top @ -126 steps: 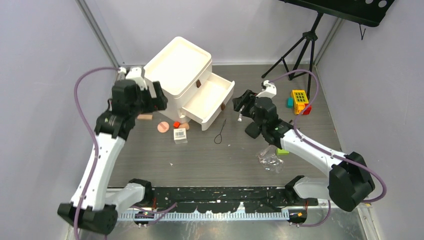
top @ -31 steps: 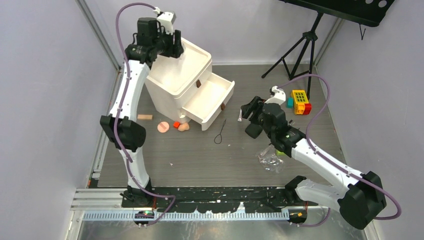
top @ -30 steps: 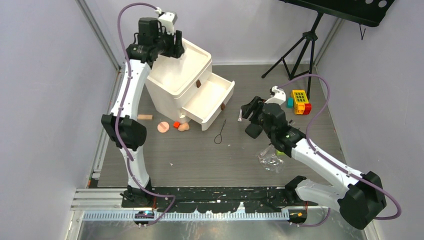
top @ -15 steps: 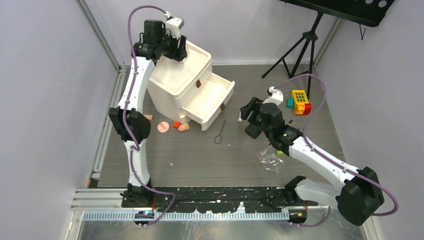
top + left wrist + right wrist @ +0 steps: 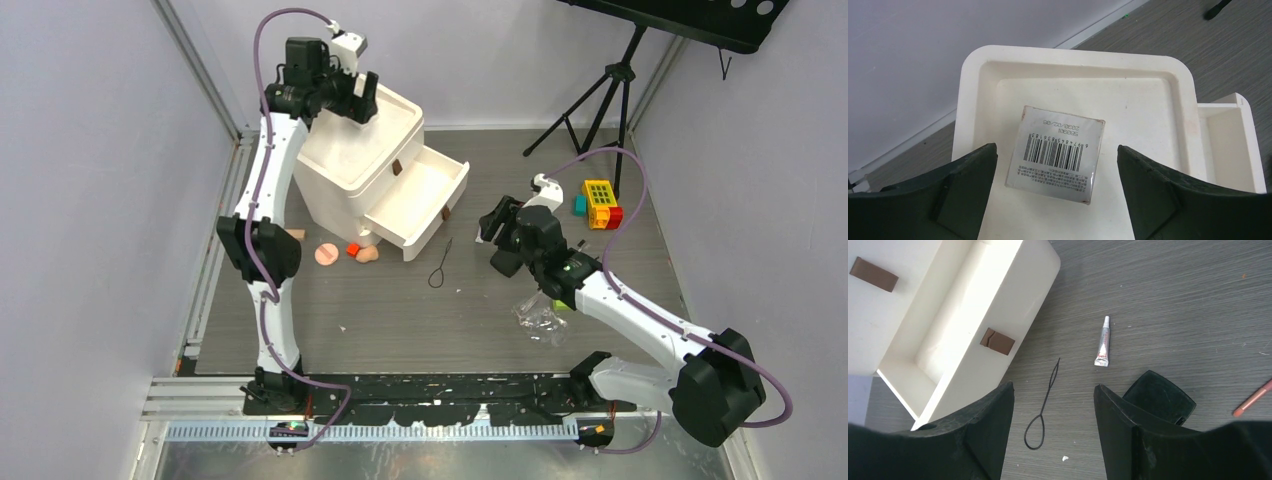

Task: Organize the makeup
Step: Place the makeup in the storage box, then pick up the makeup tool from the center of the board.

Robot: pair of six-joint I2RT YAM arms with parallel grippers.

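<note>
In the left wrist view a clear barcoded box (image 5: 1055,152) sits between my left gripper's (image 5: 1055,165) open fingers, with a gap on each side, over the top tray (image 5: 1073,52) of the white organizer (image 5: 345,150). My right gripper (image 5: 1053,395) hangs open and empty over the table beside the organizer's open drawer (image 5: 1008,310). Below it lie a black loop tool (image 5: 1044,405), a small white tube (image 5: 1103,342), a black compact (image 5: 1159,396) and a reddish pencil (image 5: 1253,399). A pink puff (image 5: 326,254) and a peach sponge (image 5: 368,254) lie in front of the organizer.
A small red cube (image 5: 352,249) sits between puff and sponge, a tan block (image 5: 290,234) to their left. Crumpled clear plastic (image 5: 540,320) lies under the right arm. Toy blocks (image 5: 598,203) and a black tripod (image 5: 600,95) stand at the back right.
My left gripper has opened and let go of the barcoded box over the top tray. The right arm has shifted slightly left, still open.
</note>
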